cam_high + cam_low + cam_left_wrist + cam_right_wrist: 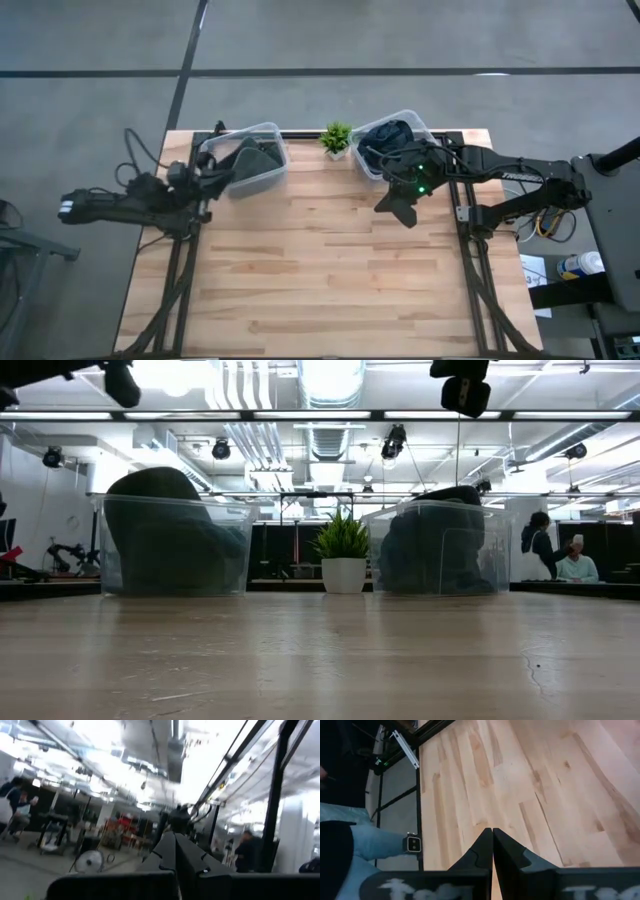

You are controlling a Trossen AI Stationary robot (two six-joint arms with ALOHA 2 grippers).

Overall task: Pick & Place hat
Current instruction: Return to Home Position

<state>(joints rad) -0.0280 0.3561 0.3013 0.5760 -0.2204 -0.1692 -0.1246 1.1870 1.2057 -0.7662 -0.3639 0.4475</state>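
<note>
A dark grey hat (252,157) lies in the left clear bin (268,130), bulging above its rim in the low view (160,485). A dark blue hat (392,135) fills the right clear bin (425,122), also seen in the low view (440,540). My right gripper (404,213) hangs shut above the bare table just in front of the right bin; its wrist view (492,829) looks down on the wood. My left gripper (208,172) is shut beside the left bin's left wall, raised and pointing level into the room (175,834).
A small potted plant (336,138) stands between the two bins at the table's far edge. The wooden table (320,270) stretches toward the near edge. A person's legs in blue jeans show past the table's edge in the right wrist view.
</note>
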